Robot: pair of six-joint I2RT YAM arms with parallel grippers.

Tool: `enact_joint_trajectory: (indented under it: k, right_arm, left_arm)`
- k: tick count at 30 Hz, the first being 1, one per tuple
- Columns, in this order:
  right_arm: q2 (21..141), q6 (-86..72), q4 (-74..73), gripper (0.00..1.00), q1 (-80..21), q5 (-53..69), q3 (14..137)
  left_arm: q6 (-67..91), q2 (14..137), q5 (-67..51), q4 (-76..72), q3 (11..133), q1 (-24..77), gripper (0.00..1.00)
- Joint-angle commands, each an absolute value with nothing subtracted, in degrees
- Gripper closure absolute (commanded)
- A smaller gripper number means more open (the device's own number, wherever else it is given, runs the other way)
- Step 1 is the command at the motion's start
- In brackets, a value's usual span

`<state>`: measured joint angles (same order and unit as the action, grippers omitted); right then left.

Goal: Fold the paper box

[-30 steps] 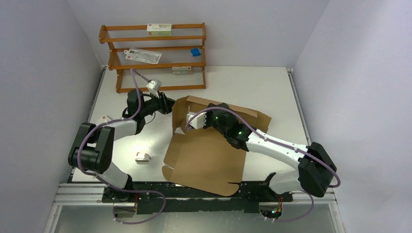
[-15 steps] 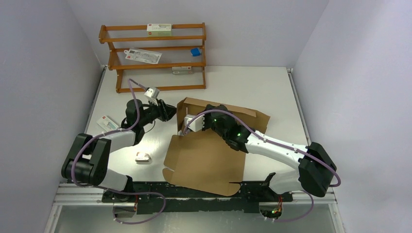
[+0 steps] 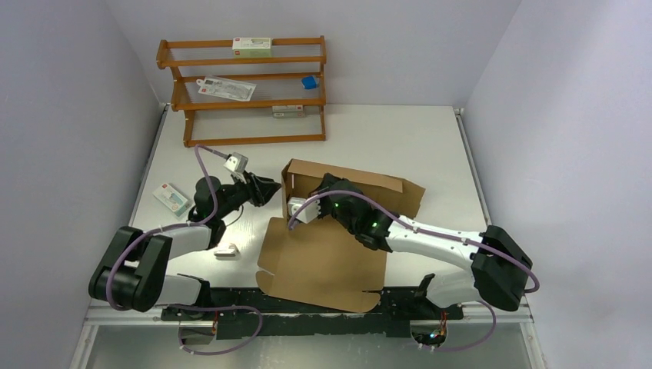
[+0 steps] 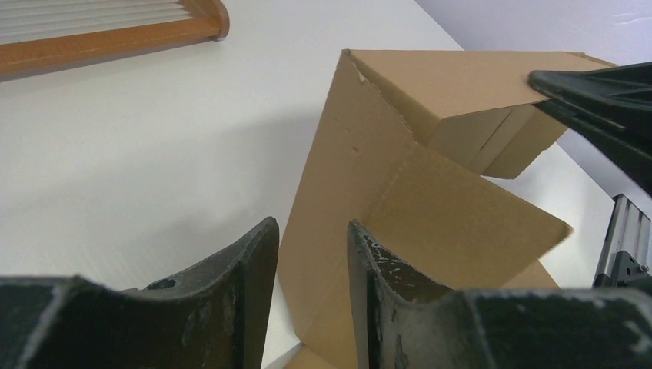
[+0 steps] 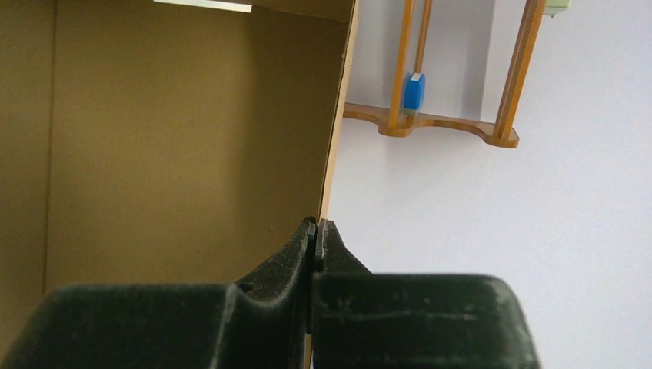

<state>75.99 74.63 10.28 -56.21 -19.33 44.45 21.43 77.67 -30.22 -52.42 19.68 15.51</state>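
seen from above, the box (image 3: pixel 323 261) lies near the middle of the counter (image 3: pixel 430 146), part folded. its big flat panel spreads toward 6 o'clock, up to the near edge. at the 12 o'clock end a back wall and a short side wall stand up and meet in a corner at about 11 o'clock of the sheet. a flap runs on from the back wall toward 3 o'clock.

the left claw (image 4: pixel 311 225) sits at 9 o'clock of that standing corner and points at it. its jaws are partly apart and grip nothing. in its own view the outer face of the side wall shows through the gap just beyond the tips; whether they touch the card cannot be told.

the right claw (image 5: pixel 315 231) reaches in over the flat panel from 4 o'clock, inside the raised walls. its jaws are pressed fully together. in its own view the upright edge of a wall meets the tips, and the wall's brown inner face fills the 9 o'clock half.

the rack (image 3: pixel 254 140) stands at the far edge at 11 o'clock, well apart from the box. a white carton (image 3: pixel 171 197) lies on the counter at 9 o'clock.
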Motion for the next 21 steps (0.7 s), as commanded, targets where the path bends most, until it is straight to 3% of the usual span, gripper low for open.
enact_joint_trajectory:
  k: [1,21]
  right_arm:
    - [76.0,80.5,14.3,1.00,-58.0,-23.7,40.8]
    - [73.7,84.7,18.9,1.00,-61.7,-25.7,37.4]
  left_arm:
    - [20.9,75.2,-30.1,-60.3,17.0,17.0,0.56]
    - [12.5,77.0,-25.3,-67.5,14.1,23.4,0.44]
